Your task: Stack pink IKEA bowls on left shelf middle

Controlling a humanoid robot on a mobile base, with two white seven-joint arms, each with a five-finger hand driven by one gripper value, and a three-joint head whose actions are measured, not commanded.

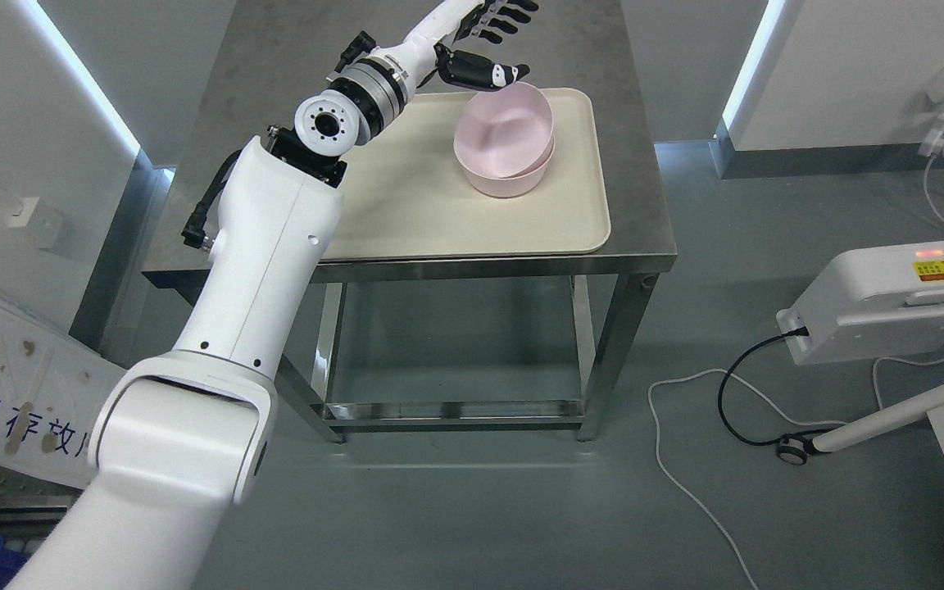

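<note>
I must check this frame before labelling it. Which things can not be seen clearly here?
- Head view: left hand fingertips are cut by the top edge.
- Pink bowls: nested, so the lower one is mostly hidden; the count is uncertain.
- Tray: left part is hidden by the arm.
- Right arm and shelf: not in view.

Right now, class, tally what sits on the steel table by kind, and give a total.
Pink bowls: 2, nested one inside the other
Cream tray: 1, holding the bowls
Total: 3
The left hand is open above the bowls' far rim and is not counted.
</note>
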